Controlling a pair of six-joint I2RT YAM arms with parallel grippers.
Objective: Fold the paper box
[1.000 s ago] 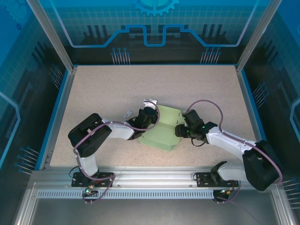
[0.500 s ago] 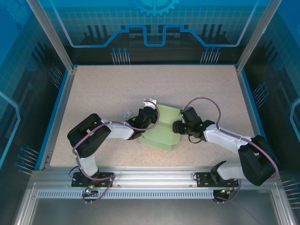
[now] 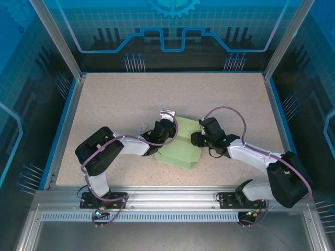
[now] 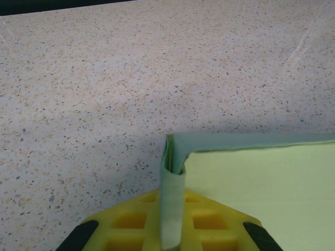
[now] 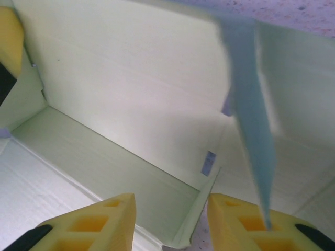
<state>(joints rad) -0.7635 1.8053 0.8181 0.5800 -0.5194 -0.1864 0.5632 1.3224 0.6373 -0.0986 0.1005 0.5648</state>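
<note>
The paper box [image 3: 180, 150] is pale mint-green card, partly folded, lying mid-table between both arms. My left gripper [image 3: 166, 137] is at its left side, shut on a folded wall edge. In the left wrist view that doubled strip of the box [image 4: 171, 209] is pinched between the yellow fingers [image 4: 131, 225] of the left gripper [image 4: 171, 196], with a panel spreading right. My right gripper [image 3: 194, 139] reaches into the box's right side. The right gripper [image 5: 171, 209] stands open over the box's inner crease [image 5: 131, 78], a thin flap edge beside its right finger [image 5: 241, 222].
A tiny white scrap [image 3: 142, 127] lies on the speckled tabletop [image 3: 115, 99] just left of the left gripper. Blue rails [image 3: 67, 117] border the table on three sides. Wide room lies behind the box and to both sides.
My right gripper has moved left into the box's right side and its jaws have narrowed; the right flap has shifted inward. The left gripper has kept its hold and place.
</note>
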